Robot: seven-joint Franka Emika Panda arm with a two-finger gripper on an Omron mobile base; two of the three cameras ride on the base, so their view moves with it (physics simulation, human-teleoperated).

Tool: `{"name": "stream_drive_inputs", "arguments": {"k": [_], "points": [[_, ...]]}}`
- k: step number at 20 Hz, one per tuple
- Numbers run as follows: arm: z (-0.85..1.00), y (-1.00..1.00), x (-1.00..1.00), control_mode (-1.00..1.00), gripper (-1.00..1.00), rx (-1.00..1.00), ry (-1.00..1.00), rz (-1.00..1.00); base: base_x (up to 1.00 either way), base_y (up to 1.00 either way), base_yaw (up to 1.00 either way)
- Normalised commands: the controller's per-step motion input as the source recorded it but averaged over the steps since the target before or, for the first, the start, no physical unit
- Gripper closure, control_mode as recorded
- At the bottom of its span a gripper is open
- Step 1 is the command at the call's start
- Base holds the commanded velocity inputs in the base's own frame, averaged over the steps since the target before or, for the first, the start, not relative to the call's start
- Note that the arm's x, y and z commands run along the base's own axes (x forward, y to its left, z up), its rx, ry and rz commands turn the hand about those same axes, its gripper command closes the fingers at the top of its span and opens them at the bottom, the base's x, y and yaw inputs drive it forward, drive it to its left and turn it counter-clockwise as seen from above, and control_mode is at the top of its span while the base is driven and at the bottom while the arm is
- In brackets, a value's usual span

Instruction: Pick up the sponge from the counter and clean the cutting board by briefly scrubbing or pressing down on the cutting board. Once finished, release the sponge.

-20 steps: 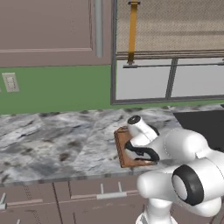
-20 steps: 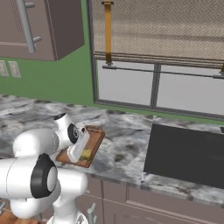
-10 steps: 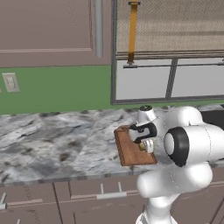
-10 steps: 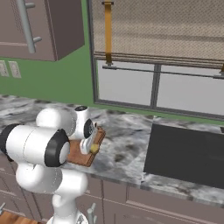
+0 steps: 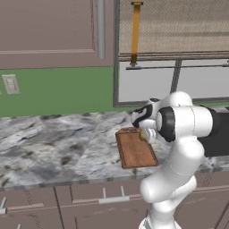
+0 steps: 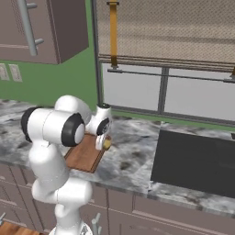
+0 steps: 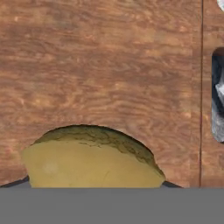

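One sponge [image 7: 89,159] — yellow, bulging — sits clamped in the gripper [image 6: 105,143], just above the one cutting board [image 5: 135,149]; whether it touches the wood is hard to tell. The board lies on the marbled counter [image 5: 58,147], at its front edge — one black stovetop [image 6: 195,161] to the right.

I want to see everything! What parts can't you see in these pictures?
- Hand view: the hand's fingertips, hidden behind the sponge.
- Left base view: the cutting board's right edge, behind the arm.
- Both base views: whether the sponge touches the board, too small to tell.
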Motion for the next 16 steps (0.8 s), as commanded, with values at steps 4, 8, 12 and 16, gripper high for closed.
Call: {"name": "stream_drive_inputs", "arguments": {"k": [4,8,12,16], "points": [[0.0,0.19,0.47,-1.0,1.0,0.04,-0.01,0.0,0.0,0.0,0.0],[0.0,0.36,0.15,-1.0,1.0,-0.02,0.0,0.0,0.0,0.0,0.0],[0.0,0.49,0.22,-1.0,1.0,-0.14,0.03,-0.01,0.0,0.0,0.0],[0.0,0.5,0.22,-1.0,1.0,-0.14,0.01,0.0,0.0,0.0,0.0]]}}
